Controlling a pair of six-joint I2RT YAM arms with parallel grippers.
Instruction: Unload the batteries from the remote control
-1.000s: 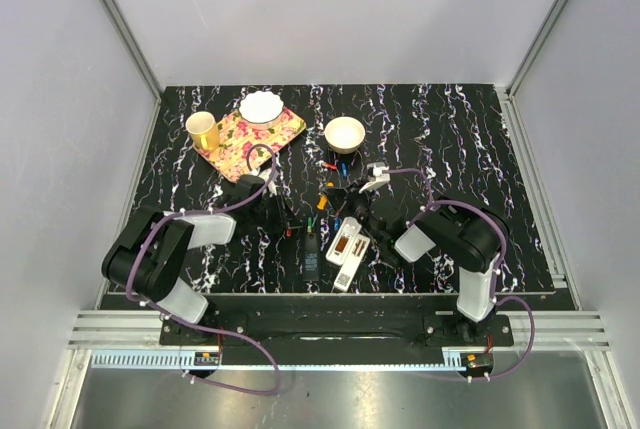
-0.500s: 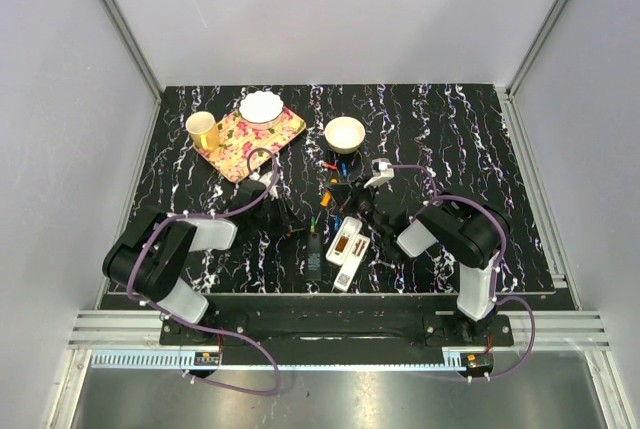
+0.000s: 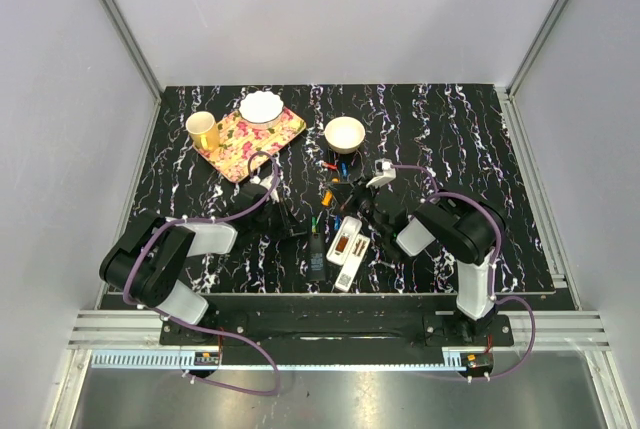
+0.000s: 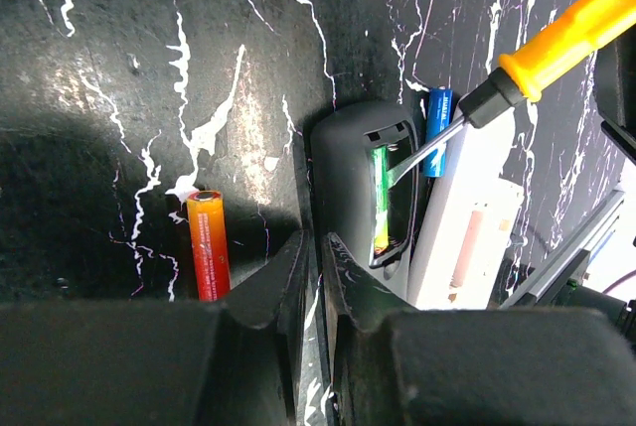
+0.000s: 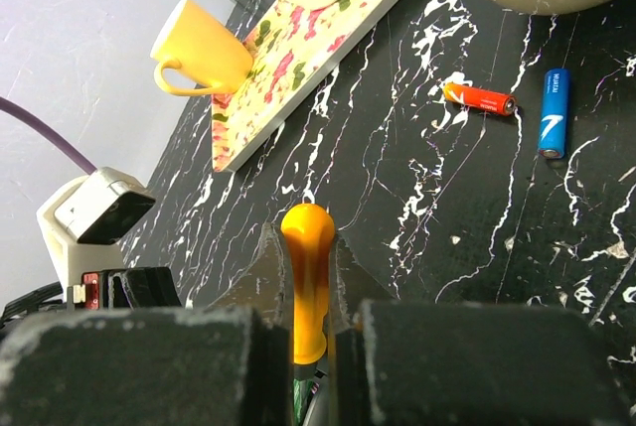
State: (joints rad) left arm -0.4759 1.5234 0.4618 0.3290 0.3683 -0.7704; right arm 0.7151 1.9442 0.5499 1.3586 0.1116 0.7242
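Note:
A black remote lies with its battery bay open, and a green battery sits in the bay. My right gripper is shut on the orange handle of a screwdriver, whose metal blade reaches into the bay. My left gripper is shut at the black remote's left edge, with only a thin slit between the fingers. A blue battery lies between the black remote and a white remote. An orange-red battery lies on the table to the left. More loose batteries, one red and one blue, lie near the bowl.
A cream bowl stands behind the remotes. A flowered tray at the back left carries a yellow cup and a white dish. Both remotes lie near the table's front edge.
My left gripper has moved a little right and nearer, up against the black remote. My right gripper with the screwdriver has shifted slightly.

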